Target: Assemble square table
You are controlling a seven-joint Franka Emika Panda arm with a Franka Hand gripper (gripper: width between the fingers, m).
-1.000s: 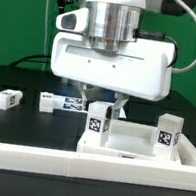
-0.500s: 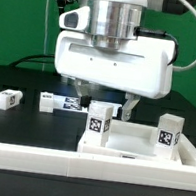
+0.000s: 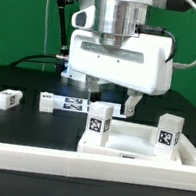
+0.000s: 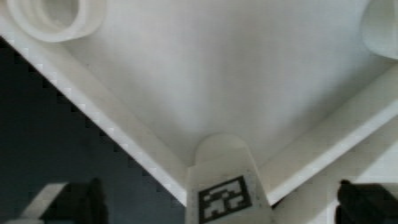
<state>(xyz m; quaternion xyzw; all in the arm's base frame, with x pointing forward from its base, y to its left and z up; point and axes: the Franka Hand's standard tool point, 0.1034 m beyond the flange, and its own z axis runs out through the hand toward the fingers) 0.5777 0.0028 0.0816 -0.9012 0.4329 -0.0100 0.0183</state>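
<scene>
Over the black table (image 3: 28, 81), the pincer (image 3: 112, 98) hangs wide open, empty.

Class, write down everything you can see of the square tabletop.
The tabletop is a white, plastic-looking square slab lying flat on the black table, rimmed underside up, tucked in the corner of the white border wall. Two white tagged legs stand upright on two of its corners. The wrist view shows a round hole near another corner.
</scene>
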